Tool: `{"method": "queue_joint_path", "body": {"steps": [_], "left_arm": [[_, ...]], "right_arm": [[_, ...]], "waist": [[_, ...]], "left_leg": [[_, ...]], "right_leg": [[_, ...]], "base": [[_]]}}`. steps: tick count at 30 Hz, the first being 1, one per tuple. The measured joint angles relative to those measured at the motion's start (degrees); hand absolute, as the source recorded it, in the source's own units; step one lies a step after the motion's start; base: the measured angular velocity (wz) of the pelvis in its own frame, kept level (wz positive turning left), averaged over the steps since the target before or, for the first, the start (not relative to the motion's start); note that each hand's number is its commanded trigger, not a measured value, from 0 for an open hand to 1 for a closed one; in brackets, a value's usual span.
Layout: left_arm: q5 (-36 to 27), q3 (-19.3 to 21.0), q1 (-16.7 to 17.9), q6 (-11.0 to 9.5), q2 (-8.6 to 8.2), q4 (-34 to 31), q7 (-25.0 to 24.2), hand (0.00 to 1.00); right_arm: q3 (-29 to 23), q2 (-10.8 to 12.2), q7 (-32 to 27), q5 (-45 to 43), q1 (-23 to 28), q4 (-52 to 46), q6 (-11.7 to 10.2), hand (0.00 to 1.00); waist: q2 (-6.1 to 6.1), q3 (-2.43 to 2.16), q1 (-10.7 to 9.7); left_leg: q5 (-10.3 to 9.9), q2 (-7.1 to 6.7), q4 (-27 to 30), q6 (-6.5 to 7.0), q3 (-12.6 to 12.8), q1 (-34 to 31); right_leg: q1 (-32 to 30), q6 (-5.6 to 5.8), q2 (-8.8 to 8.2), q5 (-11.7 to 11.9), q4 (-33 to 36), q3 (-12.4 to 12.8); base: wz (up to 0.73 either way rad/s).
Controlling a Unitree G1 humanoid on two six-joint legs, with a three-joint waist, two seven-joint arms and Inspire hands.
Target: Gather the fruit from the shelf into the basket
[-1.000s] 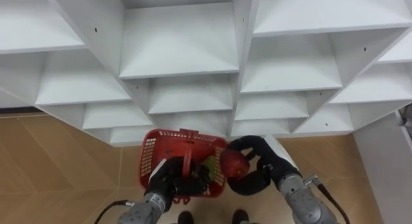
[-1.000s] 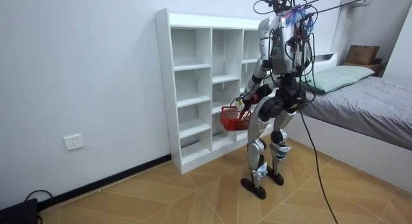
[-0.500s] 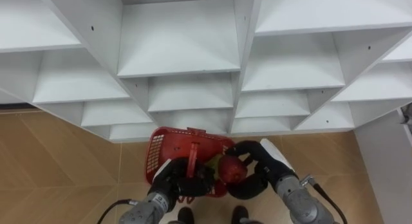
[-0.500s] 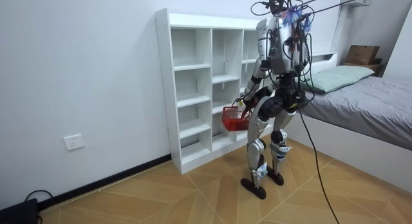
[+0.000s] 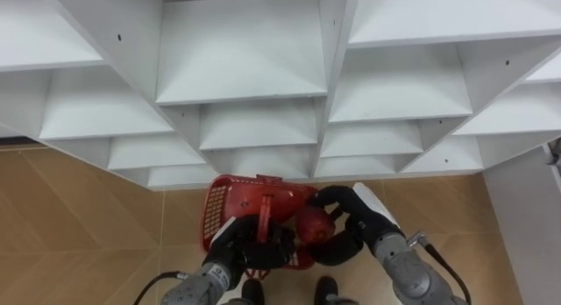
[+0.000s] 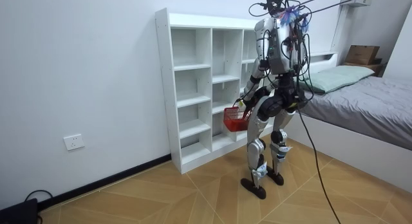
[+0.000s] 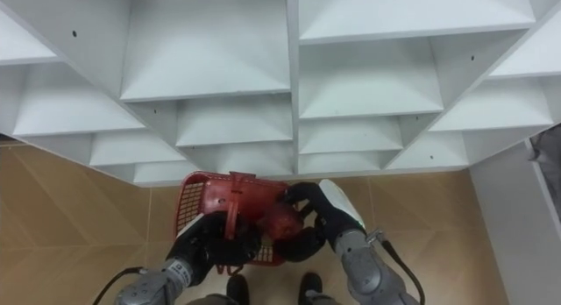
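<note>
A red apple (image 5: 313,226) is being gripped in the right hand (image 5: 359,219), with dark fingers and thumb curled round the fruit from either side. It is being held at the near rim of a red plastic basket (image 5: 217,209). The basket is being carried just to the left of that hand, and its upright handle (image 5: 263,216) is being clasped by the left hand (image 5: 235,249), whose fingers are closed tightly round it. The apple is being kept directly between the two hands, close against the basket's mesh edge; whether it is over the rim or just outside it cannot be told. Beyond both hands, a white closet (image 5: 241,60) of open compartments is being faced, with bare shelves above and ahead of the fingers. A wooden floor (image 5: 83,222) is being shown below the hands. In the room view, the robot is being pictured standing upright in front of the closet, with the basket held low before it and a bed (image 6: 376,105) lying behind it at the room view's right.
</note>
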Motion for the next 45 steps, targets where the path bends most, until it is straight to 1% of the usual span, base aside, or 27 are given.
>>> {"method": "queue_joint_path", "body": {"steps": [2, 6, 11, 12, 13, 14, 17, 22, 26, 32, 39, 45], "left_arm": [[0.0, 0.0, 0.0, 0.0, 0.14, 0.0, -0.1, 1.00], [0.0, 0.0, 0.0, 0.0, 0.16, 0.0, -0.3, 1.00], [0.0, 0.0, 0.0, 0.0, 0.17, 0.0, -0.4, 1.00], [0.0, 0.0, 0.0, 0.0, 0.17, 0.0, -0.4, 1.00], [0.0, 0.0, 0.0, 0.0, 0.16, 0.0, -0.4, 1.00], [0.0, -0.1, 0.0, 0.0, 0.12, 0.0, -0.4, 1.00], [0.0, -0.5, -0.1, 0.1, 0.14, 0.0, -0.4, 1.00], [0.0, -0.6, -0.2, 0.2, 0.08, 0.0, -0.5, 1.00], [0.0, -1.0, -0.4, 0.2, -0.28, 0.0, -0.9, 1.00], [-0.1, -2.3, -0.5, 0.2, -0.27, 0.0, -1.8, 1.00], [-0.1, -2.8, -0.5, 0.2, -0.22, 0.0, -2.1, 1.00], [-0.1, -2.8, -0.5, 0.2, -0.58, 0.0, -3.1, 1.00]], "right_arm": [[0.0, 0.4, -0.1, 0.0, -0.4, 1.2, 0.0, 1.00], [0.0, 0.5, 0.0, 0.0, -0.6, 1.5, 0.0, 1.00], [0.1, 0.5, 0.1, 0.1, -0.7, 1.6, 0.0, 1.00], [0.1, 0.5, 0.1, 0.1, -0.7, 1.6, 0.0, 0.90], [0.2, 0.5, 0.1, 0.1, -0.7, 1.6, 0.0, 0.58], [0.2, 0.5, 0.1, 0.1, -0.7, 1.6, 0.0, 0.00], [0.2, 0.5, 0.1, 0.1, -0.7, 1.7, 0.0, 0.00], [0.4, 0.4, 0.1, 0.1, -0.7, 1.9, 0.0, 0.00], [1.2, 0.5, 0.2, 0.4, -0.8, 1.9, 0.0, 0.00], [2.3, 0.7, 0.9, 0.8, -1.2, 1.9, 0.0, 0.00], [2.3, 0.8, 2.1, 0.8, -2.2, 1.9, 0.0, 0.00], [2.3, 0.9, 2.4, 0.7, -2.2, 1.9, 0.0, 0.00]], "waist": [[0.00, 0.00, -0.1], [0.04, 0.02, 0.0], [0.34, 0.19, 0.2], [0.36, 0.20, 0.2], [0.46, 0.25, 0.2], [0.61, 0.33, 0.2], [1.09, 0.56, 0.2], [1.64, 0.54, 0.2], [1.66, 0.53, 0.2], [1.65, 0.53, 0.1], [1.60, 0.52, 0.1], [1.53, 0.50, 0.0]], "left_leg": [[0.0, 0.01, 0.0, 0.00, 0.0, 0.0], [0.0, 0.03, 0.0, 0.00, 0.0, 0.0], [0.0, 0.13, 0.0, 0.00, 0.0, 0.1], [0.0, 0.13, 0.0, 0.00, 0.0, 0.1], [0.0, 0.13, 0.1, 0.00, 0.0, 0.1], [0.0, 0.13, 0.1, 0.00, 0.0, 0.1], [0.0, 0.13, 0.1, 0.00, 0.0, 0.1], [0.0, 0.08, 0.1, 0.00, 0.0, 0.1], [0.0, 0.12, 0.1, 0.00, 0.0, 0.1], [0.0, 0.07, 0.4, 0.00, 0.1, 0.3], [0.0, 0.03, 0.7, 0.01, 0.1, 0.6], [0.0, 0.08, 1.1, 0.04, 0.1, 0.7]], "right_leg": [[0.0, 0.00, 0.00, 0.0, 0.0, 0.0], [0.1, 0.01, -0.01, 0.0, 0.0, -0.1], [0.1, 0.01, -0.01, 0.0, 0.0, -0.1], [0.1, 0.01, -0.01, 0.0, 0.0, -0.1], [0.1, 0.01, 0.00, 0.0, 0.0, -0.1], [0.1, 0.02, 0.00, 0.0, 0.0, -0.1], [0.1, 0.02, -0.01, 0.0, 0.0, -0.1], [0.1, 0.02, 0.01, 0.0, 0.1, 0.0], [0.1, 0.02, -0.01, 0.0, 0.1, 0.0], [0.1, 0.06, -0.18, -0.2, 0.9, 0.3], [0.1, 0.04, -0.31, -0.2, 1.7, 0.4], [0.1, -0.03, -0.33, -0.1, 2.0, 0.4]], "base": [[0.00], [0.00], [0.00], [0.00], [0.00], [0.00], [0.00], [0.00], [0.00], [0.00], [0.00], [0.00]]}}
